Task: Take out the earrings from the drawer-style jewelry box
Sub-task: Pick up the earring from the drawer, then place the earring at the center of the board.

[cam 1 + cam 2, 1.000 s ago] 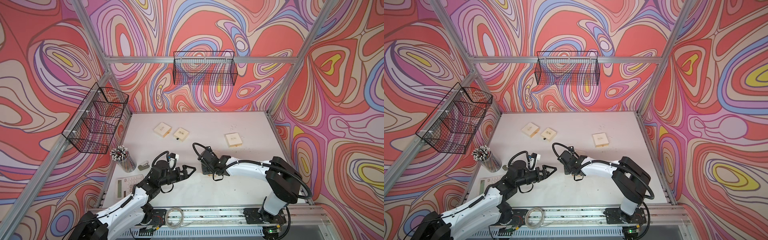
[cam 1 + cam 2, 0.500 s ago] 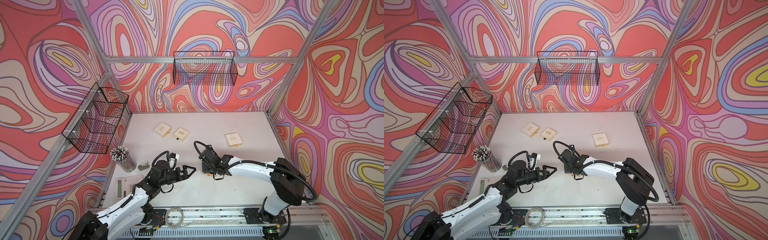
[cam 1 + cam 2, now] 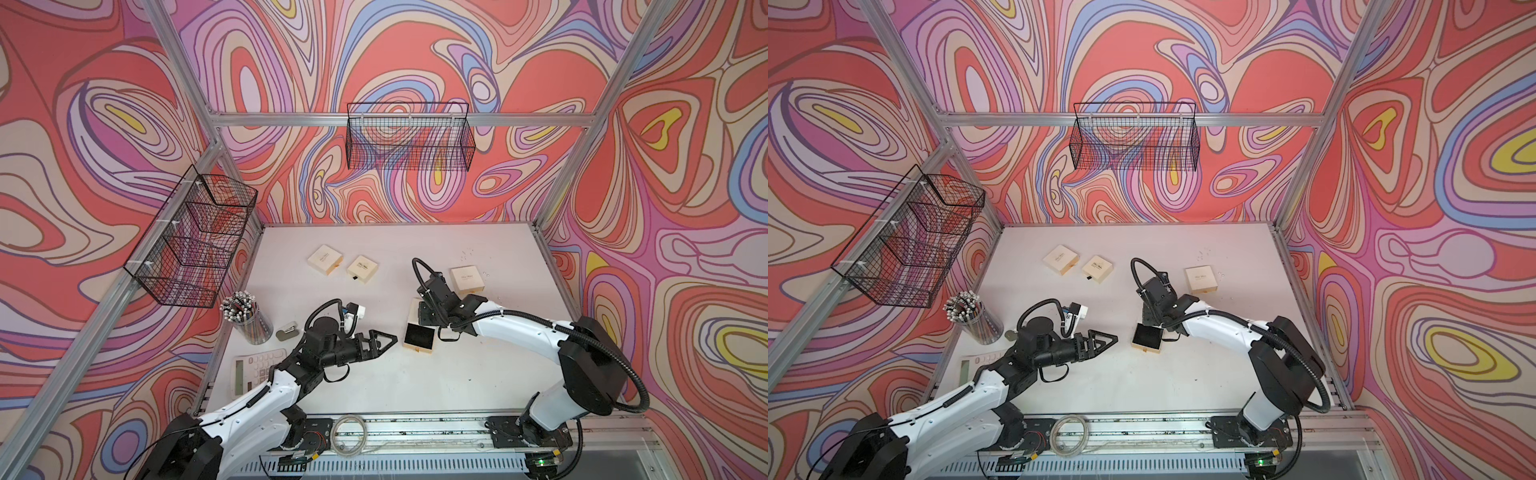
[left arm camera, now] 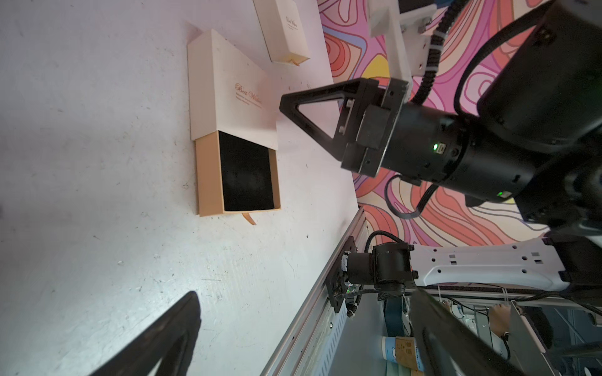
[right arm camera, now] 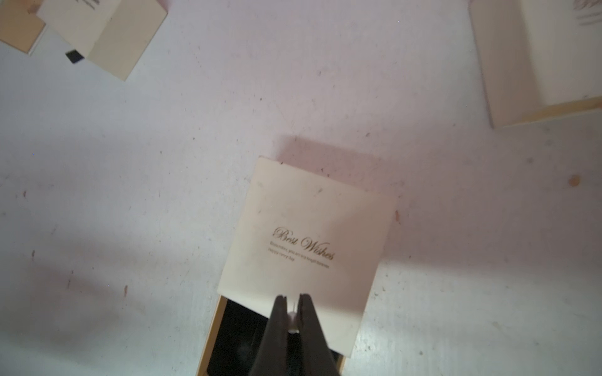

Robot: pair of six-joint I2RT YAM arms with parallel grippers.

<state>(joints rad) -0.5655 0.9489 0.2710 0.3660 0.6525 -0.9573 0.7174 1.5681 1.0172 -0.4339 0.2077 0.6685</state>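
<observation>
Earring, tiny pale pearl-like round stud (image 5: 293,325): position?
— Pinched between closed tips of right claw (image 5: 293,298), over cream card sleeve (image 5: 309,228), beside pulled-out tan black-lined drawer (image 5: 234,335). Bare white bench (image 5: 130,195) alongside, likely set-down spot.
— Left claw (image 3: 390,338)?
— Spread wide, empty, near drawer, not touching.

light: bright, even, overhead in both top views | shadows: soft, under the arms (image 3: 519,328) on the table (image 3: 478,374); wide pinkish one beside the jewelry box (image 5: 309,211) in the right wrist view | edges: wide-angle stretch in both top views | focus: right wrist view soft, right gripper (image 5: 293,296) and earring (image 5: 293,322) blurred; left wrist view crisp
</observation>
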